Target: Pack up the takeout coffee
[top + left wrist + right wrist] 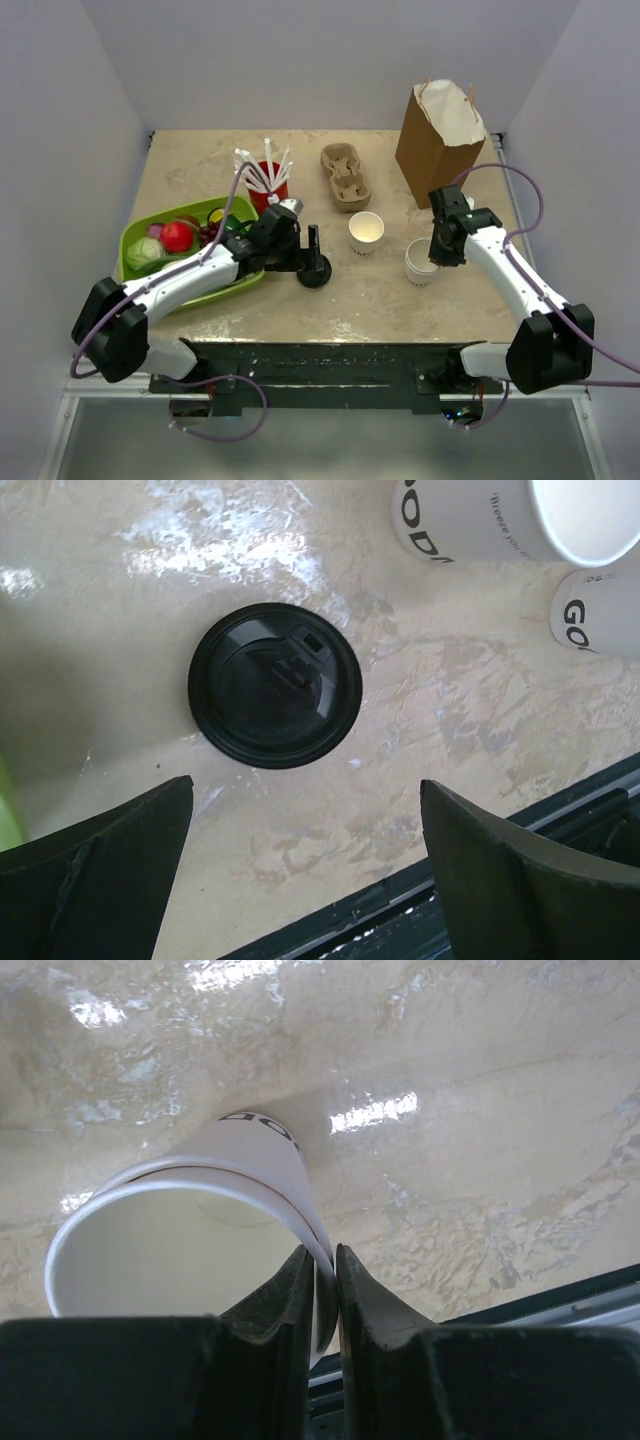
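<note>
While the left tool (305, 785) hangs with its fingers spread wide over the black lid (275, 685) lying flat near the front edge of the desk (200, 160), the right tool (328, 1260) is clamped on the rim of a lidless white cup (240, 1155) toward the front right, near a second cup (366, 232).

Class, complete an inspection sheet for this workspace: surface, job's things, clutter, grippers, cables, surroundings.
Surface: beige marbled table, glossy, no spills seen.
Job's things: no lidded coffee seen; black lid lies loose; held cup and free cup both lidless.
Clutter: green fruit tray, red cup of white sticks, cup carrier, brown paper bag.
Grippers: left gripper open above the lid; right gripper shut on held cup's rim.
Cables: purple cables loop along both arms.
Surroundings: plain white walls.
</note>
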Controlling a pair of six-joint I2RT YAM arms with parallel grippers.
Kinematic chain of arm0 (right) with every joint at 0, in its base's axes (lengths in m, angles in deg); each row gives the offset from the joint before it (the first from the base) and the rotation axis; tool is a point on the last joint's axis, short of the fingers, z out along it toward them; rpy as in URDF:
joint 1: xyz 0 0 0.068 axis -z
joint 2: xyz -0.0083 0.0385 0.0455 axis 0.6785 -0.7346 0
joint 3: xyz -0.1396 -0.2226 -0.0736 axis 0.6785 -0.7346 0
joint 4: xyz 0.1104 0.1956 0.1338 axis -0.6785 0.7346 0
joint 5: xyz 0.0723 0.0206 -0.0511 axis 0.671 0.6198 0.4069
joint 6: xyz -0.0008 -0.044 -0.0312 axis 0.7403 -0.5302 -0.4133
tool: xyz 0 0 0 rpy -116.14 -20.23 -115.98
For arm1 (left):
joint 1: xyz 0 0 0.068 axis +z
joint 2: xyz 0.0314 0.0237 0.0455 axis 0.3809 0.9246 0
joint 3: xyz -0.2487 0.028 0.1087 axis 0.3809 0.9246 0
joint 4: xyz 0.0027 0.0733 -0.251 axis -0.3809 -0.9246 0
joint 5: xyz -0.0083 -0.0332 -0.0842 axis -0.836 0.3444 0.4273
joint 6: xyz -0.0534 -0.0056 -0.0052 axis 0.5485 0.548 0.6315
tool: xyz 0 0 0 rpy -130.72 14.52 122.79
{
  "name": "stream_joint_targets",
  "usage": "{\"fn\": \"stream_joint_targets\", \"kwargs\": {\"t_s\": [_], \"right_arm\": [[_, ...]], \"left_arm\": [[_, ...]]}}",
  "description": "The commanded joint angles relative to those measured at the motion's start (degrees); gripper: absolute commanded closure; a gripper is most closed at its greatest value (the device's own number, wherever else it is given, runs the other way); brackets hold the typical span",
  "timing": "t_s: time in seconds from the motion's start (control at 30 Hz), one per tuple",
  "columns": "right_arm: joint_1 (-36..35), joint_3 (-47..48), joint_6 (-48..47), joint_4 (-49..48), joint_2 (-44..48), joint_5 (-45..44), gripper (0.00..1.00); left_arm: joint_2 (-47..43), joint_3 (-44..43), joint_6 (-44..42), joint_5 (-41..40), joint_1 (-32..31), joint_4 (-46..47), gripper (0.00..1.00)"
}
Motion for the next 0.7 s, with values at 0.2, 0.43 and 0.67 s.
{"fn": "stream_joint_targets", "kwargs": {"t_s": [0.2, 0.43, 0.67], "right_arm": [[1.65, 4.05, -0.79, 1.65, 5.1, -4.53, 0.51], [1.65, 5.74, -2.2, -3.87, 15.3, -10.95, 0.21], [1.65, 1.95, -4.83, -11.97, 23.03, -9.64, 0.2]], "left_arm": [[10.92, -11.75, -2.08, -7.37, -5.78, -2.2, 0.04], [18.22, -16.94, -2.17, -8.95, -7.72, -3.87, 0.27], [23.41, -20.55, -0.06, -12.12, -8.77, -4.84, 0.46]]}}
